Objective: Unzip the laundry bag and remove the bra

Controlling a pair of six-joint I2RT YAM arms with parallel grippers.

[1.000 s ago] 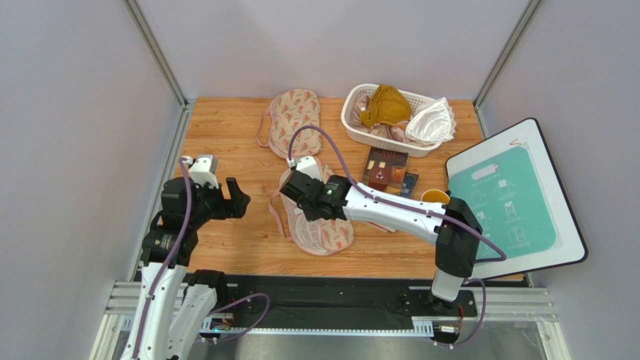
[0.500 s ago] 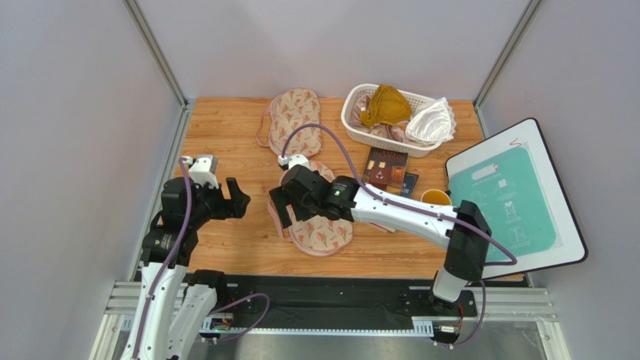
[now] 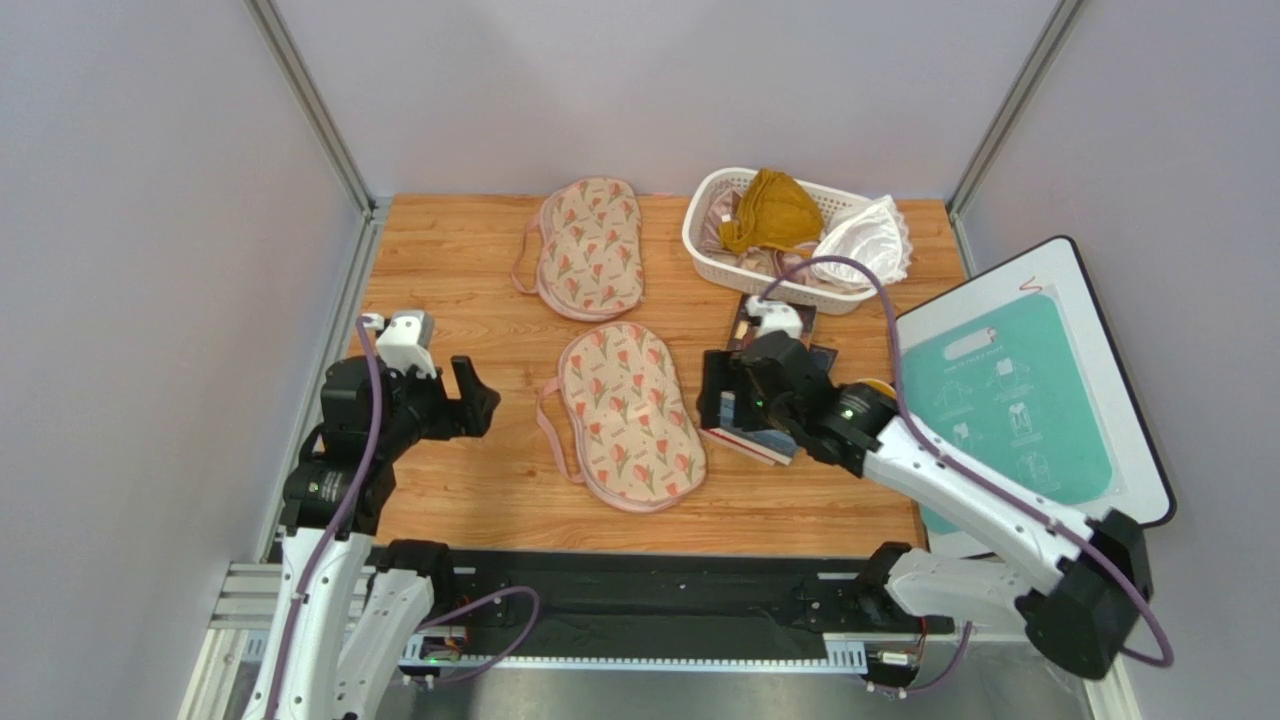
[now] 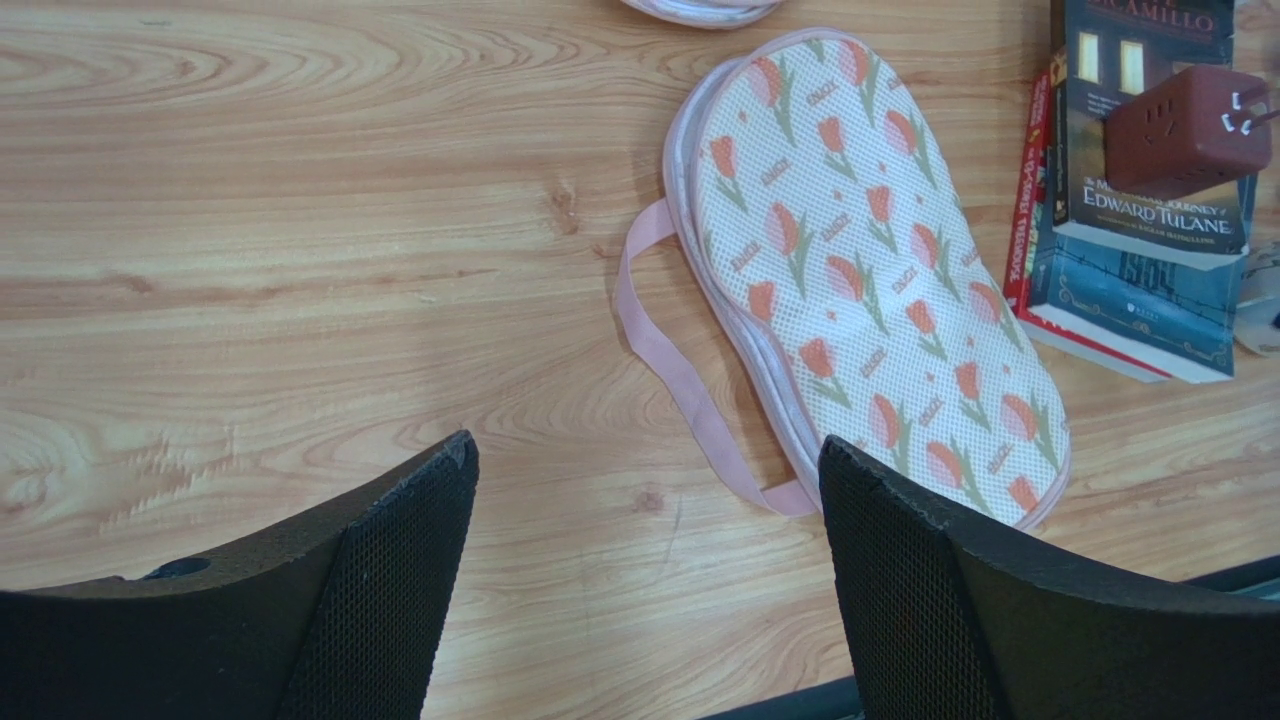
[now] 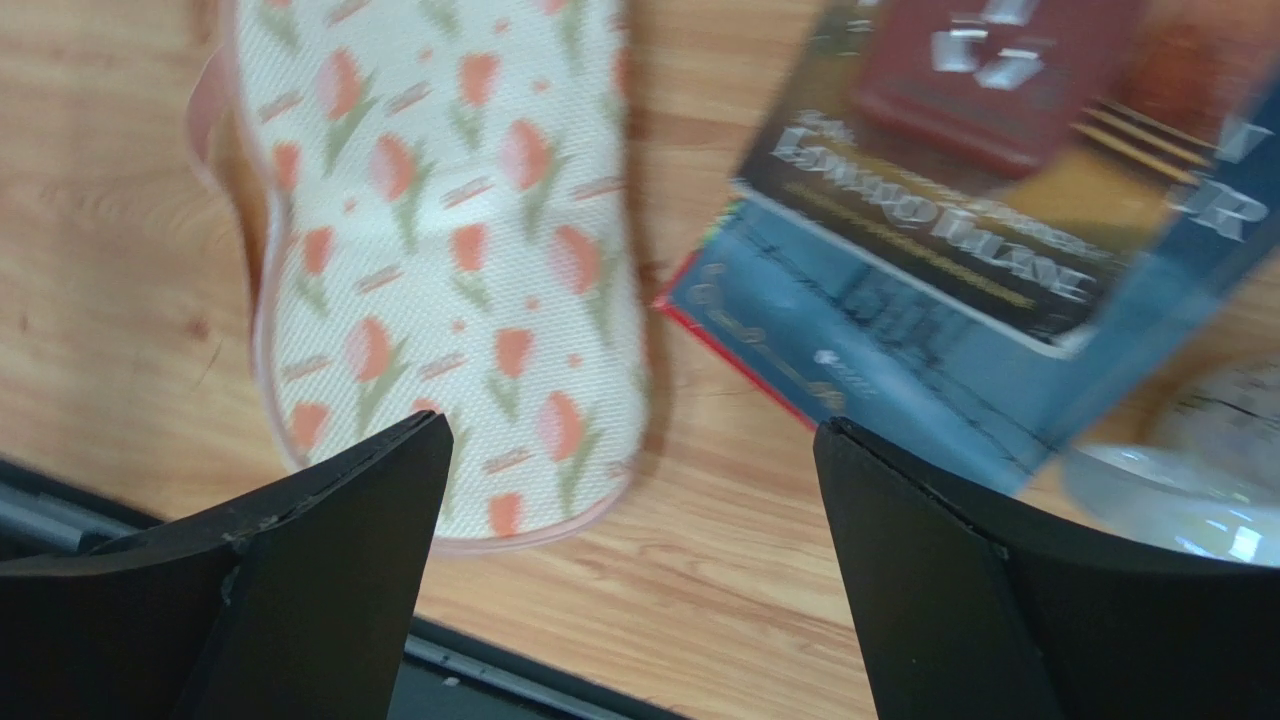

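Hovering over the light wooden table point(image 3: 451, 270) at far left, the left fingers point(image 4: 376, 600) are seen spread wide apart, with nothing held between them. Just right of them, the beige peanut-shaped floral laundry bag with pink trim point(image 3: 631, 416) is laid flat on the table, pink strap loop on its left side, untouched by either arm; whether it is zipped cannot be told. A second matching floral pouch point(image 3: 591, 248) is laid farther back. Right of the bag, the right fingers point(image 5: 977, 600) are held wide apart and empty above a stack of books point(image 4: 1150, 180) topped by a dark red block point(image 4: 1187, 128). At back right, a mustard-yellow garment point(image 3: 769, 210) is held in a white plastic lattice basket point(image 3: 699, 240), and the white shiny moulded-cup bra point(image 3: 864, 240) is draped over its right end. A white-edged teal board point(image 3: 1022, 405) is seen at far right.
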